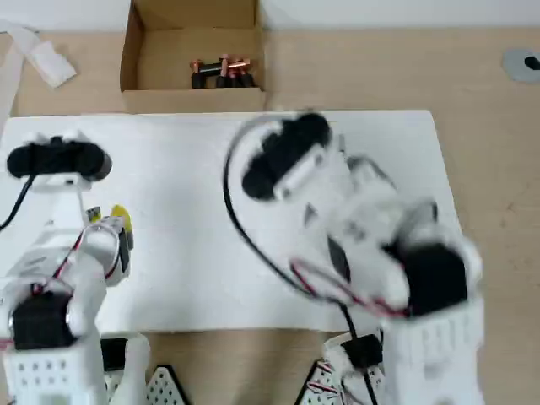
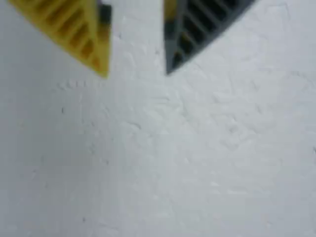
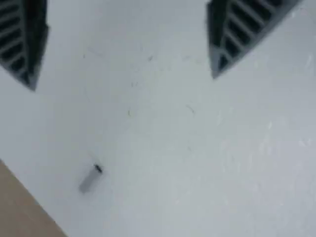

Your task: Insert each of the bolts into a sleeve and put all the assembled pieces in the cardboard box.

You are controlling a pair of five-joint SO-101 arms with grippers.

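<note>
Cardboard box (image 1: 131, 63): past the white mat (image 1: 186, 211), assembled pieces (image 1: 221, 72) inside.
Right gripper (image 3: 123, 79): spread wide, empty.
Left gripper (image 2: 136, 73): parted, empty.
Small grey piece (image 3: 90, 178): by the mat's edge, lying slantwise, off to one side of the right gripper, likely the nearer arm.

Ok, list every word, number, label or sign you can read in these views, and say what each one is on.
None: no text can be read in any view.
The cardboard box shows plain walls.
The white mat carries no print.
The small grey piece lying on the mat is too blurred to show any marking.
</note>
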